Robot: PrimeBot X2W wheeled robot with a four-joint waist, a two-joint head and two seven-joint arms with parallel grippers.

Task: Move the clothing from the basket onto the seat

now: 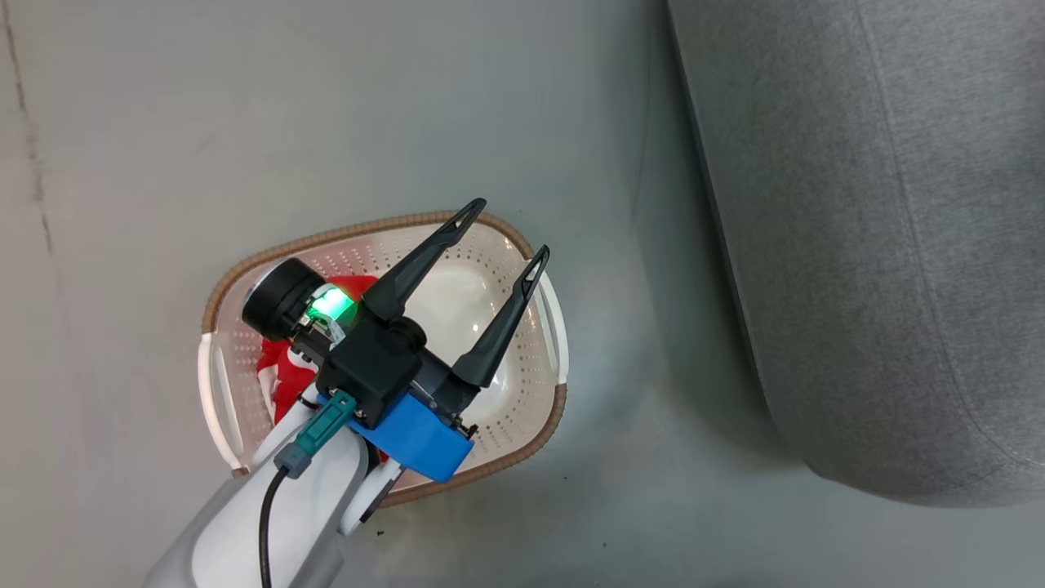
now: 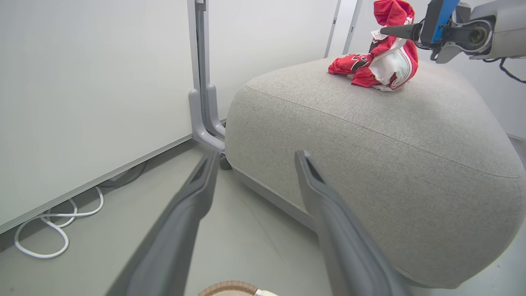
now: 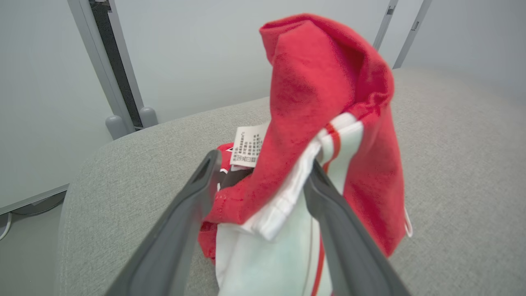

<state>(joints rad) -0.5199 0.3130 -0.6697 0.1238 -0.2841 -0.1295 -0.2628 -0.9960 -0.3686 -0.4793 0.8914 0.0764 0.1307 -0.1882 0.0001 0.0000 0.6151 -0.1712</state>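
From where I stand the job looks about midway. One piece of the clothing [image 2: 390, 61] is on top of the seat [image 2: 370, 135], with its lower folds lying on the grey fabric towards the far end. Its upper part is draped up over the right gripper [image 3: 263, 164]. That gripper's fingers [image 3: 172, 230] stand apart with red and white cloth bunched between them and a white care label [image 3: 246, 146] showing. I'd judge it is letting go rather than clamping. The next move there seems to be drawing the fingers cleanly out of the folds, because the cloth hangs over one of them and could be dragged off the seat.

The left gripper [image 1: 510, 229] hovers above the basket [image 1: 367, 229], which sits on the floor [image 1: 326, 106] near the seat's rounded end, not touching it. Its fingers are spread open and hold nothing. A red garment [image 1: 277, 380] lies in the half of the basket farther from the seat, partly hidden under the arm. The basket's white bottom shows in the half nearer the seat. So a second pick looks due: the left fingers would need to go down onto that cloth, on the side away from the seat, and close on a good fold.

The floor is smooth and pale grey. Beyond the seat runs a white wall panel [image 2: 82, 82], with a grey metal post [image 2: 200, 61] just beside the seat's end. A white cable [image 2: 41, 256] loops on the floor at the panel's foot.
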